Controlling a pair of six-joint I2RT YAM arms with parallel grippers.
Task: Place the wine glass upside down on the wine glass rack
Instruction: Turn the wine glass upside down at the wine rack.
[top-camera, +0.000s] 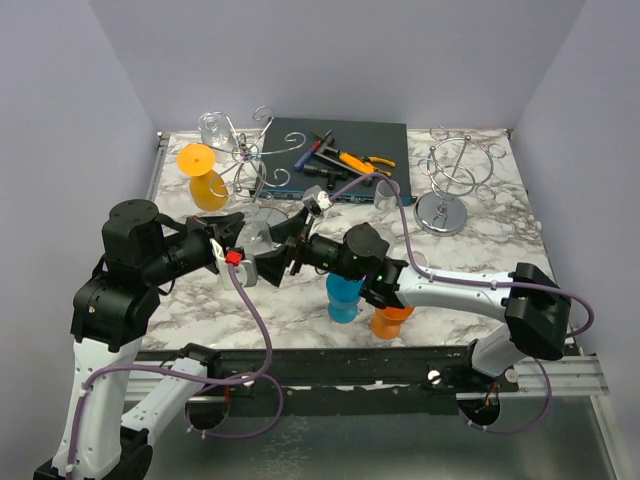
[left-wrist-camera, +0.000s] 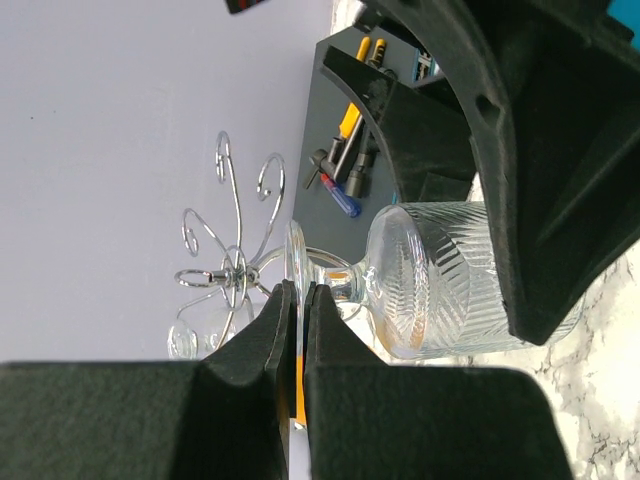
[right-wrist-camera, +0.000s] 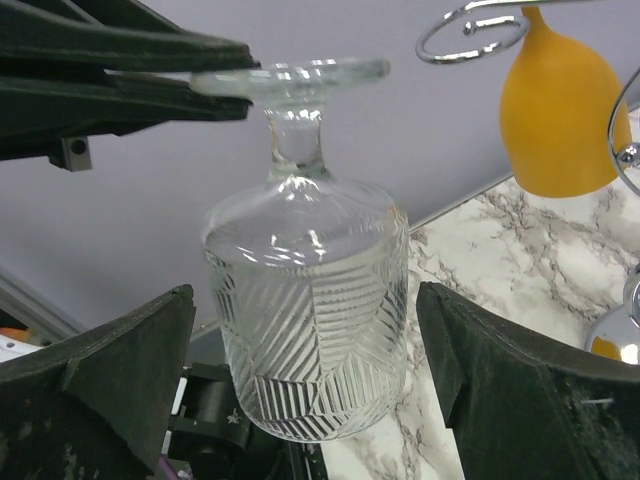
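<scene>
While the two arms are meeting over the middle of the table (top-camera: 480, 250), a hand-over is looking like the step in hand; hanging is not yet begun.

- Left gripper (left-wrist-camera: 298, 310): jaws are clamping shut on the thin round foot (left-wrist-camera: 296, 250) of the wine glass (right-wrist-camera: 305, 320), edge-on between the pads.
- Right gripper (right-wrist-camera: 305, 300): fingers are standing apart, one on each side of the bowl, a gap showing on both sides. Not gripping.
- Glass is hanging in the air between the two wrists, off the marble, foot toward the left arm, bowl mouth toward the right gripper's palm. It seems to be lying roughly sideways; exact tilt I cannot tell.
- Look of it: clear, short thick stem, near-cylindrical bowl cut with slanting herringbone lines, rounded shoulder, flat foot. Appearing empty.

Judging the next move: the right jaws are needing to close gently on the bowl before the left lets go of the foot. That is leaving the foot free for sliding onto a wire arm of the rack (top-camera: 245, 160) at the far left, where an orange glass (top-camera: 205, 178) is already hanging. A second rack (top-camera: 447, 190) is standing far right; which is meant, I cannot tell. The bowl's mouth must be facing down on arrival.
</scene>
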